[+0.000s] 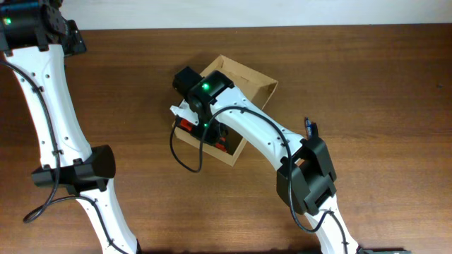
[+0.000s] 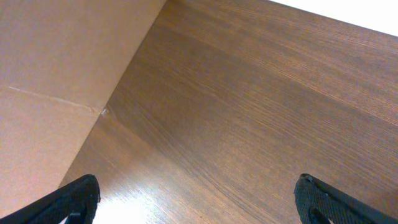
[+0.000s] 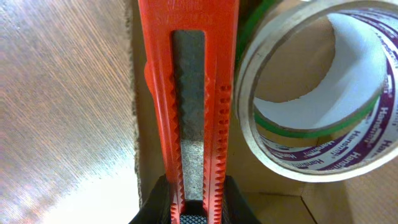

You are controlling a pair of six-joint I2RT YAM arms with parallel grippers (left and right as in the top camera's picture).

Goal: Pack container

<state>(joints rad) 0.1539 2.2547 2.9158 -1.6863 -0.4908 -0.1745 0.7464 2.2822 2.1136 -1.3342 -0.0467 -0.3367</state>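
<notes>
Pinching the red utility knife (image 3: pixel 189 93) by its middle, the right gripper (image 3: pixel 191 210) is pressed tight against the knife's two sides, and a tape roll (image 3: pixel 311 167) with purple print and a green band lies just beside the knife at its 3 o'clock. Seen from overhead, the container (image 1: pixel 253 77) sits open near the middle of the table (image 1: pixel 367 70), a touch toward 12 o'clock, with the right arm (image 1: pixel 268 130) reaching into its 8 o'clock end. The left gripper (image 2: pixel 196 202) hangs spread wide over the table's bare wood, a tan cardboard panel (image 2: pixel 50 68) at its 9 o'clock.
</notes>
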